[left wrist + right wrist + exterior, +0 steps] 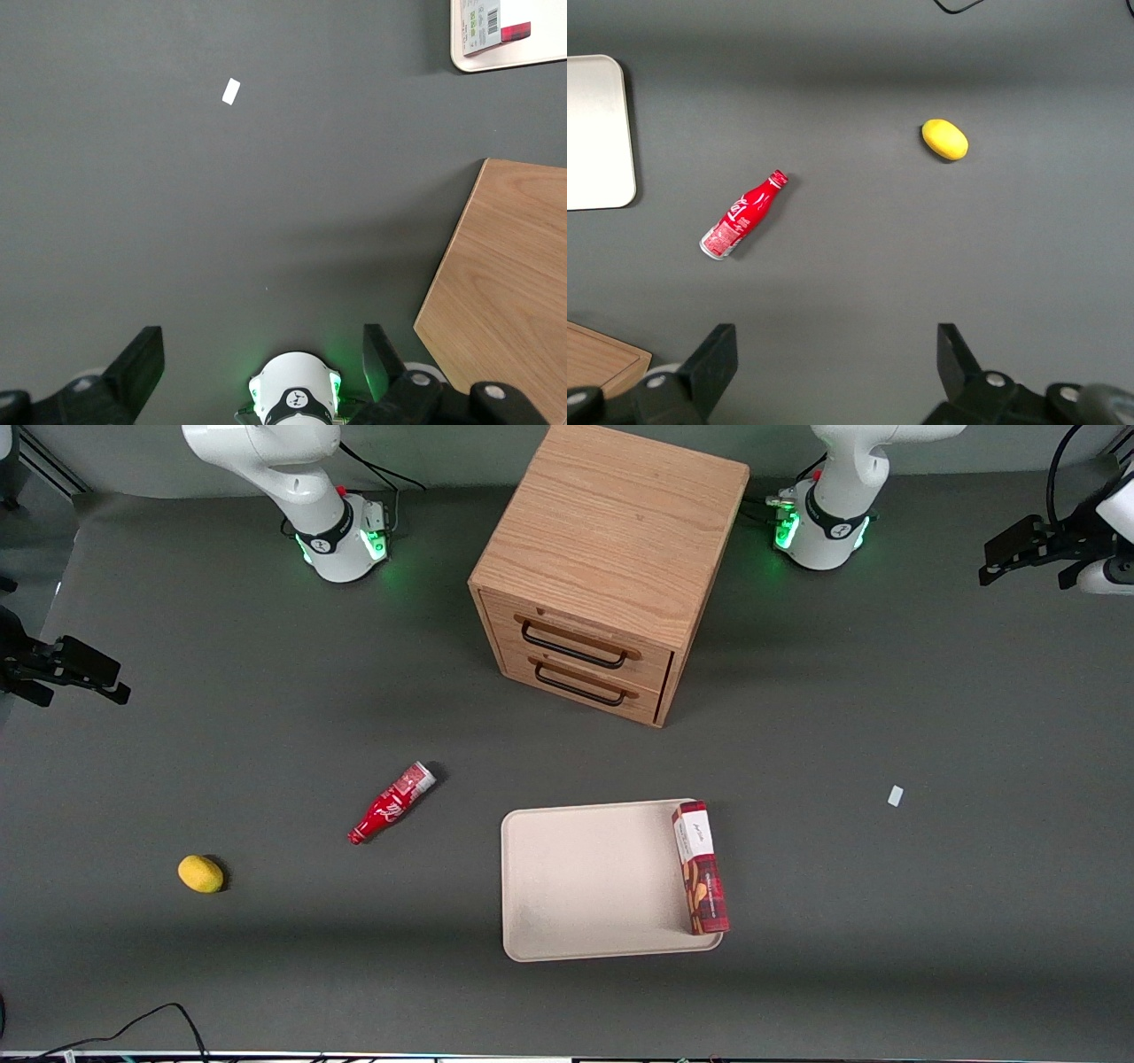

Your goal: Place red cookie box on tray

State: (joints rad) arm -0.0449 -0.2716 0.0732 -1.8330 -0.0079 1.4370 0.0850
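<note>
The red cookie box (702, 868) lies flat on the beige tray (585, 877), along the tray's edge toward the working arm's end, with its white end panel pointing to the cabinet. The left wrist view catches only the box's barcoded end (493, 21) on a corner of the tray (523, 58). My left gripper (997, 562) hangs high over the table at the working arm's end, well away from tray and box. It is open (261, 354), with only bare table and the arm's base between its fingers.
A wooden two-drawer cabinet (611, 558) stands farther from the front camera than the tray. A small red bottle (390, 804) and a yellow lemon (201, 873) lie toward the parked arm's end. A white scrap (895, 795) lies toward the working arm's end.
</note>
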